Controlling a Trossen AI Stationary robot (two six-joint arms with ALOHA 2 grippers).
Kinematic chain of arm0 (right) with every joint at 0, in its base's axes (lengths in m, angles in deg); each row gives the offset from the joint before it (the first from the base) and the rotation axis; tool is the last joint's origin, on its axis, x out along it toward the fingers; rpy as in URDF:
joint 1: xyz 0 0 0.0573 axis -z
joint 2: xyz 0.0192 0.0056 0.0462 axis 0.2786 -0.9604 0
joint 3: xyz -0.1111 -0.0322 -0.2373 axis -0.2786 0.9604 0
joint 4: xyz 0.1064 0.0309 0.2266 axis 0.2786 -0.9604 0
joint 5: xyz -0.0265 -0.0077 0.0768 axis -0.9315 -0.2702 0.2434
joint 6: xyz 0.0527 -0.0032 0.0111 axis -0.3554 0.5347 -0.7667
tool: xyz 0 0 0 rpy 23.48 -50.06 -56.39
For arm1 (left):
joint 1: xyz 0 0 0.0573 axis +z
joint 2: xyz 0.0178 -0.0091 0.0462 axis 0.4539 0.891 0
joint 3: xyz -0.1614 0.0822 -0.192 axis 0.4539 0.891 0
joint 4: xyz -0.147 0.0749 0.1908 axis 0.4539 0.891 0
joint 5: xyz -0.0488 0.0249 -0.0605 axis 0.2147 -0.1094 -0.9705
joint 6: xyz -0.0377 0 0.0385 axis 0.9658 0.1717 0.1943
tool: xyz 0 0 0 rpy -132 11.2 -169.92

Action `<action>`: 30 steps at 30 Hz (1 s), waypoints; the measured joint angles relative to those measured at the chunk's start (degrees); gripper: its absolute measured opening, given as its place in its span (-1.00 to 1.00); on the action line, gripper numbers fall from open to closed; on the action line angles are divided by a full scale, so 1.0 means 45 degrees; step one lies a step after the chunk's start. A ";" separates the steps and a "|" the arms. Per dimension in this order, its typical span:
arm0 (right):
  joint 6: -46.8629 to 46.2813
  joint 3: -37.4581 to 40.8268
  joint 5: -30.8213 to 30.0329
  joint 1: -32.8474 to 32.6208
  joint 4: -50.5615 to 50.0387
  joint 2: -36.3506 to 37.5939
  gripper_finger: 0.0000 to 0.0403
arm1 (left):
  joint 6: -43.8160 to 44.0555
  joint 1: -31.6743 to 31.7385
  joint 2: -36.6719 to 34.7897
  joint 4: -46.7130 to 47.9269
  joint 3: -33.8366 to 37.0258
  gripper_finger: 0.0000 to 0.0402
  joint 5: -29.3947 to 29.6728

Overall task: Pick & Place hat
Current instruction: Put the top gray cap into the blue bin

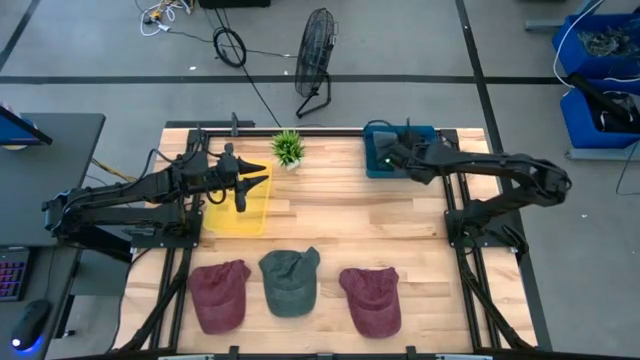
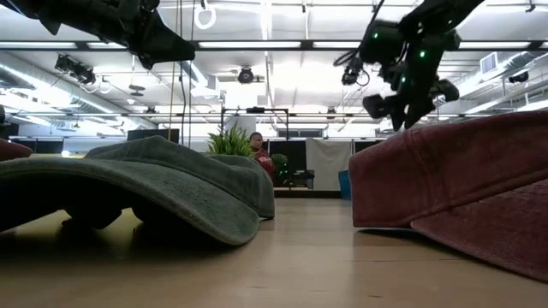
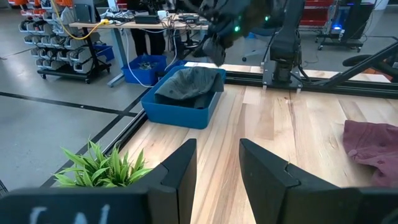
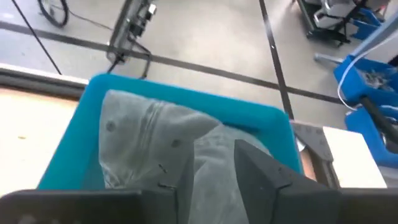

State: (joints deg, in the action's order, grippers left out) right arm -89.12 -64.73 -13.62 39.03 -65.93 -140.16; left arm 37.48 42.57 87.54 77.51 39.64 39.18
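Three hats lie crown up along the table's near edge: a maroon one [image 1: 220, 295], a green one [image 1: 290, 281] and another maroon one [image 1: 372, 299]. A grey hat [image 4: 168, 140] lies crumpled inside the blue bin [image 1: 425, 135] at the far right. My right gripper [image 4: 214, 169] hovers open just above that grey hat, clear of it [image 3: 214, 46]. My left gripper [image 3: 217, 168] is open and empty. It hangs in the air over the yellow bin [image 1: 238, 215] at the far left.
A small potted plant [image 1: 288, 148] stands at the far edge between the two bins. Bare wood lies across the middle of the table [image 1: 350, 215]. Black frame rails run along the table's left and right sides. In the low view the green hat [image 2: 154, 184] and a maroon hat [image 2: 462, 188] fill the foreground.
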 joint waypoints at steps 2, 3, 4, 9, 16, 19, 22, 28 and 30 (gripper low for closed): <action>0.1074 0.0000 0.0154 0.0000 -0.0022 0.0468 -0.39 | 0.0000 0.0000 0.0003 0.0000 0.0000 -0.38 0.0003; 0.1951 -0.0007 0.0439 0.0000 -0.0032 0.0673 -0.39 | 0.0005 0.0000 0.0002 0.0000 0.0000 -0.38 0.0003; 0.2802 -0.0010 0.0909 0.0000 -0.0089 0.0873 -0.39 | 0.0005 0.0000 -0.0002 0.0000 0.0000 -0.38 -0.0002; 0.3850 -0.0010 0.3693 -0.0010 -0.0888 0.1302 -0.54 | 0.0010 0.0000 0.0001 -0.0005 0.0000 -0.38 0.0003; 0.2748 -0.0010 0.4054 -0.0040 -0.3324 0.0950 -0.94 | 0.0238 0.0000 0.0002 -0.0005 0.0000 -0.38 -0.0002; 0.2539 -0.0010 0.4890 -0.0044 -0.3065 0.0704 -0.98 | 0.0282 0.0000 -0.0002 -0.0005 0.0000 -0.38 0.0003; 0.2403 -0.0010 0.5763 -0.0044 -0.2984 0.0256 -0.98 | 0.0282 0.0000 -0.0002 -0.0005 0.0000 -0.38 0.0003; 0.2263 -0.0005 0.5002 -0.0044 -0.1958 -0.1317 -0.99 | 0.0238 0.0000 0.0000 -0.0005 0.0000 -0.38 0.0003; 0.2861 -0.0005 0.4737 0.0011 -0.0871 -0.1691 -0.99 | 0.0238 0.0000 0.0001 -0.0005 0.0000 -0.38 0.0003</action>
State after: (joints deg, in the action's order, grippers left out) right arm -76.25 -64.75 7.69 39.08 -69.85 -147.76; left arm 38.55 42.57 87.54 77.49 39.64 39.19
